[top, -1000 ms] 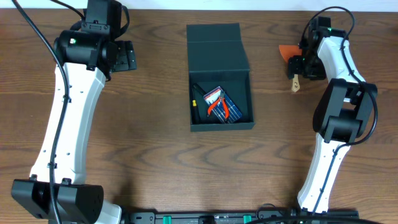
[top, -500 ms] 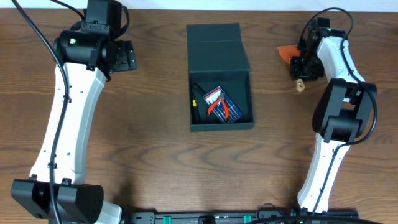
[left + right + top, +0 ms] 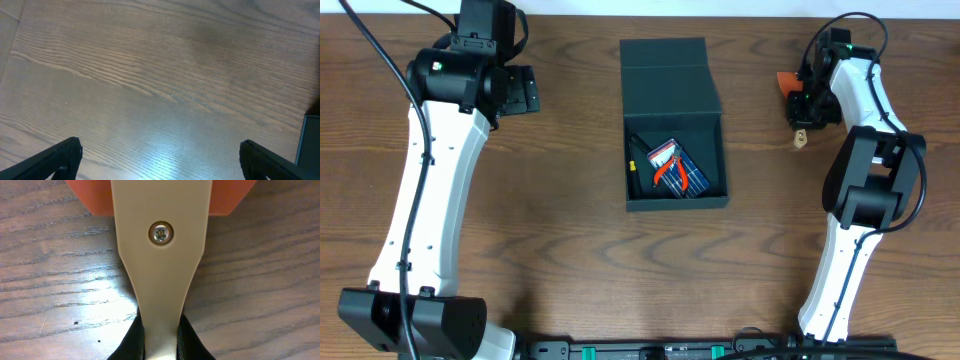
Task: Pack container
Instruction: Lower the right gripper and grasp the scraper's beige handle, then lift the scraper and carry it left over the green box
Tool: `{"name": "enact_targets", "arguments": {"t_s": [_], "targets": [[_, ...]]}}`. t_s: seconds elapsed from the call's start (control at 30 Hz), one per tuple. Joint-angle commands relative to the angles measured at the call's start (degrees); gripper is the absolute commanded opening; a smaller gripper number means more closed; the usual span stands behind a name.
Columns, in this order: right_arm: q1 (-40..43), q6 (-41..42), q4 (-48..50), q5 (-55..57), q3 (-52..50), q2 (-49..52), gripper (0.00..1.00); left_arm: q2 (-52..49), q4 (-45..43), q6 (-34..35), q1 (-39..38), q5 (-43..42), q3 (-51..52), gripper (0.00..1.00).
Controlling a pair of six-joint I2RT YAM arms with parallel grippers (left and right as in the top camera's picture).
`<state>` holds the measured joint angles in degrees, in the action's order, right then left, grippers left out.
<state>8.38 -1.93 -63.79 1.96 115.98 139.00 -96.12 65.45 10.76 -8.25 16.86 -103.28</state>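
Observation:
The container (image 3: 672, 190), a dark teal-grey box, stands open at the table's middle with its lid (image 3: 665, 72) folded back. Inside lie orange-handled pliers (image 3: 669, 170), a blue packet and a thin black tool. At the far right, a scraper with a beige handle (image 3: 161, 255) and an orange blade (image 3: 785, 80) lies on the wood. My right gripper (image 3: 161, 340) is shut on the narrow end of that handle (image 3: 800, 138). My left gripper (image 3: 165, 160) hangs open over bare wood at the back left (image 3: 525, 90), and the container's edge (image 3: 308, 145) shows at that view's right.
The wooden table's back edge (image 3: 740, 8) runs close behind the container and both grippers. A black rail (image 3: 650, 350) lines the front edge, between the two arm bases.
My right gripper has closed onto the scraper's beige handle. The scraper has shifted slightly to the right with it. The left arm has stayed still.

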Motion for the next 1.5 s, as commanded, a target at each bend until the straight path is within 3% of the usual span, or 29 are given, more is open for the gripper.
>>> {"name": "enact_targets", "arguments": {"t_s": [0.0, 0.47, 0.97, 1.47], "targets": [[-0.52, -0.48, -1.20, 0.15, 1.97, 1.31, 0.01, 0.24, 0.11, 0.96, 0.24, 0.13, 0.20, 0.99], [-2.67, -1.84, -9.44, 0.02, 15.58, -7.98, 0.01, 0.24, 0.11, 0.96, 0.24, 0.13, 0.20, 0.99], [-8.63, -9.94, -24.46, -6.73, 15.76, -20.55, 0.01, 0.24, 0.11, 0.96, 0.24, 0.13, 0.20, 0.99], [-20.50, -16.76, -33.53, -12.72, 15.72, -21.11, 0.01, 0.24, 0.11, 0.96, 0.24, 0.13, 0.20, 0.99]]}}
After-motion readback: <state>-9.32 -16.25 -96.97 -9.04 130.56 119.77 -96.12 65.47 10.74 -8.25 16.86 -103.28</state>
